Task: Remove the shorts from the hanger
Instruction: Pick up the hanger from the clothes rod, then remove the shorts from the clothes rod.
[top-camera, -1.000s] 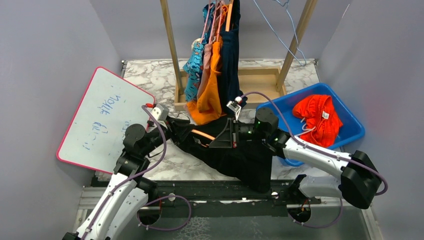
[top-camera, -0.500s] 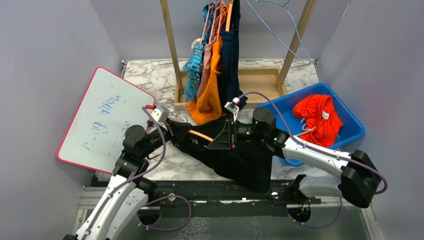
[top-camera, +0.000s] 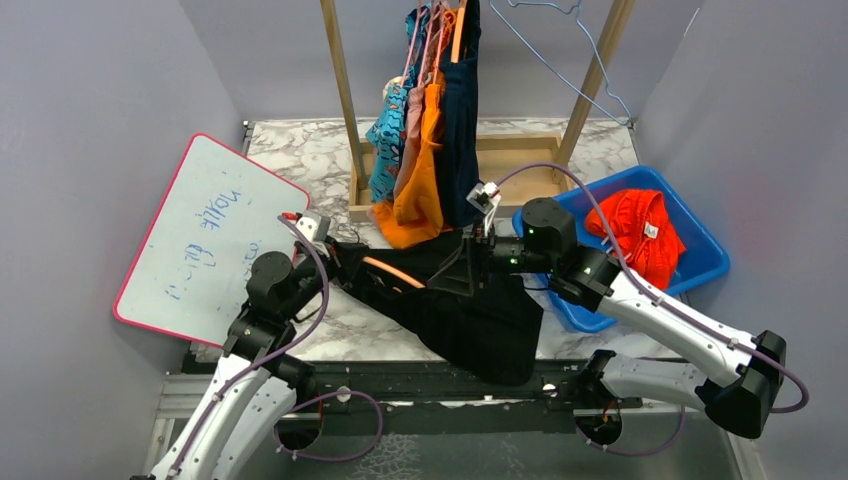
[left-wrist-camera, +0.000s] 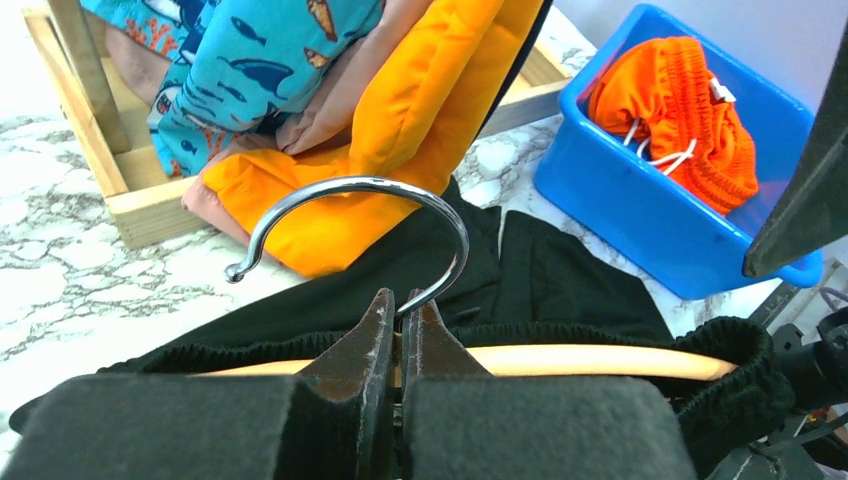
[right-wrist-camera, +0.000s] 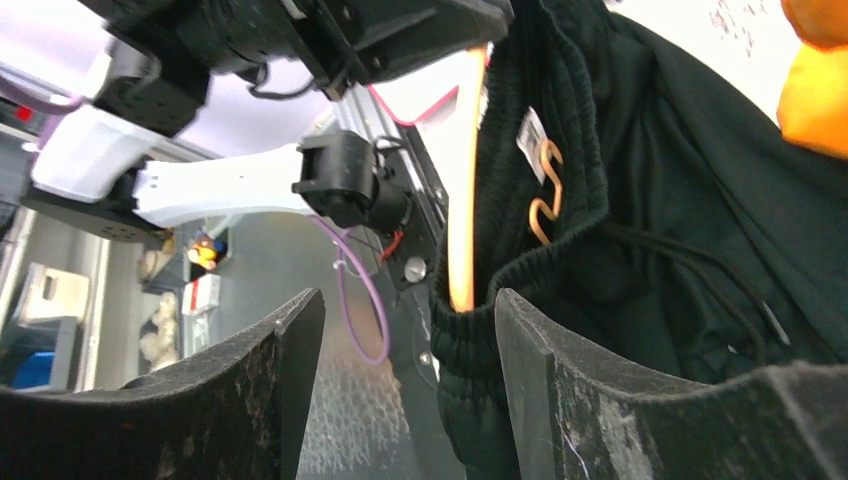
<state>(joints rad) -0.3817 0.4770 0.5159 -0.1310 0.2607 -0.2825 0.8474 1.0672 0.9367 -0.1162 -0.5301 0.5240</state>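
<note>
Black shorts (top-camera: 470, 320) hang over the table (top-camera: 300, 150) between the arms, waistband on the wooden hanger (left-wrist-camera: 580, 362). Left gripper (left-wrist-camera: 400, 305) is clamped tight on the hook (left-wrist-camera: 360, 183) neck. Right gripper (right-wrist-camera: 400, 330) is spread wide around the waistband end, gripping nothing. Suggest: pinch elastic only, not the bar, then pull along the bar while left pins the hanger.

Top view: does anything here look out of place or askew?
Yes. The whiteboard sits tilted against the left wall, not flat on the table. One hanger, with black shorts on it, is held over the table instead of hanging on the rack; the left gripper is shut on its hook.
</note>
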